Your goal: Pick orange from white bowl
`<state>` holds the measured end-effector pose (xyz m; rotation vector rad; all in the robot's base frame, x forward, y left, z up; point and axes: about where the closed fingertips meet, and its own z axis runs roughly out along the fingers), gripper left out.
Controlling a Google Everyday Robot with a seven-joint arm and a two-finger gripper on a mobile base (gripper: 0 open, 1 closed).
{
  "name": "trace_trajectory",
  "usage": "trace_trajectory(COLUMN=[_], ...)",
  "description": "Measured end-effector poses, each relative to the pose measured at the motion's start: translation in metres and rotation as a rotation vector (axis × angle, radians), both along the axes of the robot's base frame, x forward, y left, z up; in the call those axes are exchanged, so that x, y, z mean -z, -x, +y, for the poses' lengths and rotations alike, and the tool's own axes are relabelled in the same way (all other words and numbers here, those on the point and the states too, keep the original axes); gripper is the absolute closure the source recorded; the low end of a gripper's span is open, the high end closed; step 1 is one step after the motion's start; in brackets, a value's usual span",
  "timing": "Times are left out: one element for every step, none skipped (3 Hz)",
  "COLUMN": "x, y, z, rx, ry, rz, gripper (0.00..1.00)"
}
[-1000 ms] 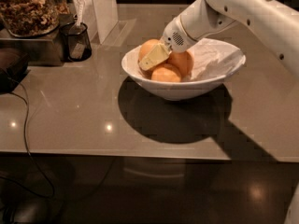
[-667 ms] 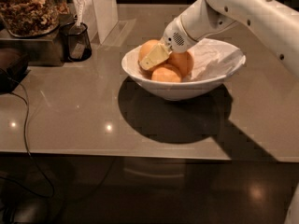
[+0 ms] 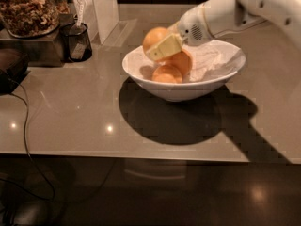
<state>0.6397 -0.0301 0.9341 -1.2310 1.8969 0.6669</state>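
The white bowl [image 3: 188,86] stands on the counter, right of centre. Two deeper-coloured oranges [image 3: 167,74] lie in it beside crinkled white lining. My gripper [image 3: 160,44] reaches in from the upper right and is shut on the orange [image 3: 154,37]. It holds the orange over the left part of the bowl, close to the other two. One pale finger [image 3: 164,47] crosses the front of the orange; the other finger is hidden behind it.
A black mesh cup [image 3: 76,41] and a glass jar of nuts [image 3: 28,8] on a dark stand are at the back left. A white panel [image 3: 104,11] stands at the back, left of the bowl. A black cable [image 3: 26,126] runs down the left side. The counter's front edge [image 3: 122,155] is near.
The gripper has risen with the orange in it. The orange has risen a little and is now over the left part of the bowl. The other two oranges stay in the bowl.
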Motion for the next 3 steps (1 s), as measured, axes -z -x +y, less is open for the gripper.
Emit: trace_trajectory(x=[-0.05,-0.09,-0.108], y=[0.025,0.064,0.106], z=[-0.026,-0.061,-0.096], rx=[-0.043,0.007,0.102], ry=[-0.13,-0.177,-0.166], rz=[-0.122,-0.218,-0.248], gripper=[1.0,1.0,1.0])
